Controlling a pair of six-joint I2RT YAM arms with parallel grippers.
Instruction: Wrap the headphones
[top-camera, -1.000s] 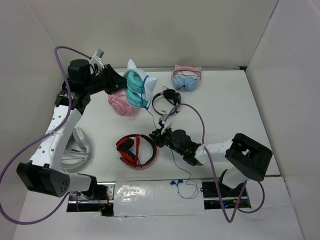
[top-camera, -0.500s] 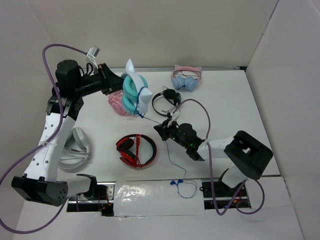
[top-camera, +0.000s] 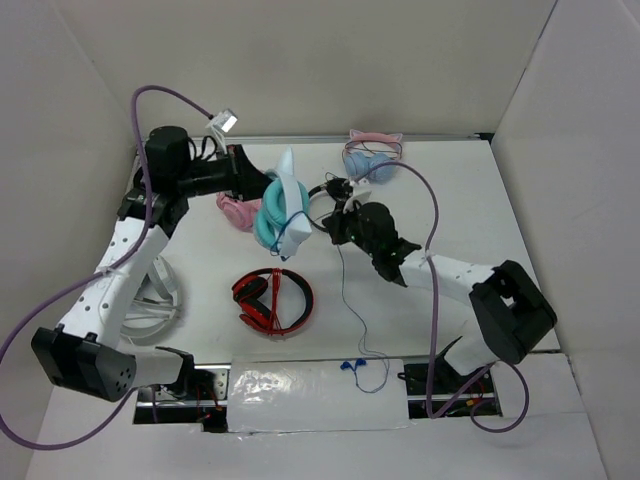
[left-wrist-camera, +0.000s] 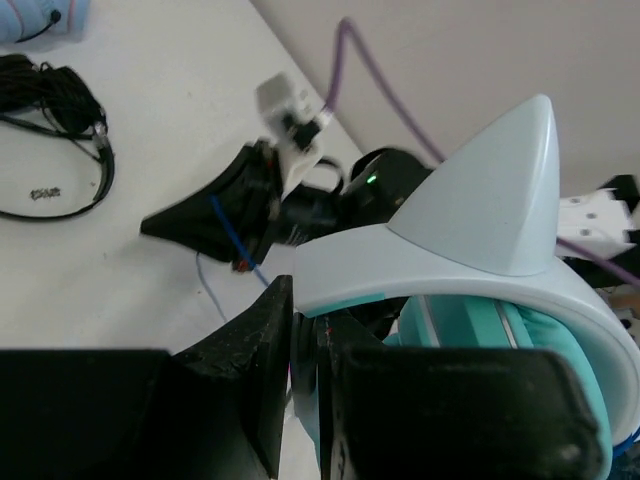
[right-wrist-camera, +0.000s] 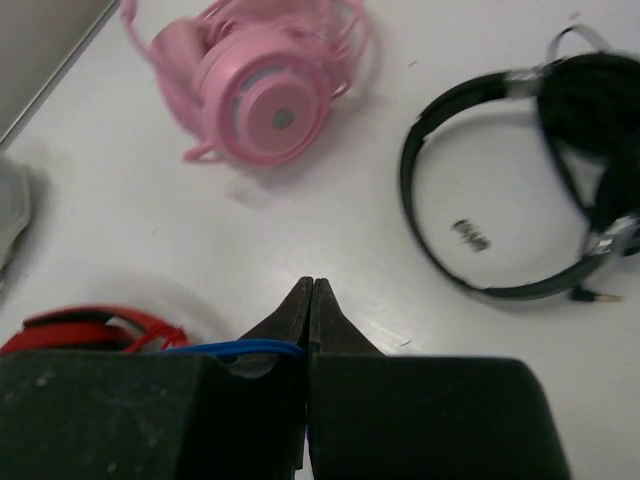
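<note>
The teal headphones (top-camera: 280, 210) with a white headband and cat ears hang above the table centre. My left gripper (top-camera: 252, 180) is shut on the headband, seen close in the left wrist view (left-wrist-camera: 450, 260), with the jaws (left-wrist-camera: 305, 370) clamped on its edge. The thin blue cable (top-camera: 343, 300) runs from the headphones through my right gripper (top-camera: 335, 228) down to its plug (top-camera: 350, 366) at the near edge. My right gripper (right-wrist-camera: 310, 300) is shut on the cable (right-wrist-camera: 240, 347), just right of the headphones; it also shows in the left wrist view (left-wrist-camera: 240, 210).
A pink pair (top-camera: 234, 210) lies behind the teal pair. A black pair (top-camera: 335, 192) is beside my right gripper. A light-blue pair with pink ears (top-camera: 372, 158) is at the back. A red pair (top-camera: 272, 300) is near centre, a white pair (top-camera: 150, 295) at left.
My left arm has swung the teal headphones right and nearer the table centre. My right gripper has moved up and away from me with the cable, close to the black pair.
</note>
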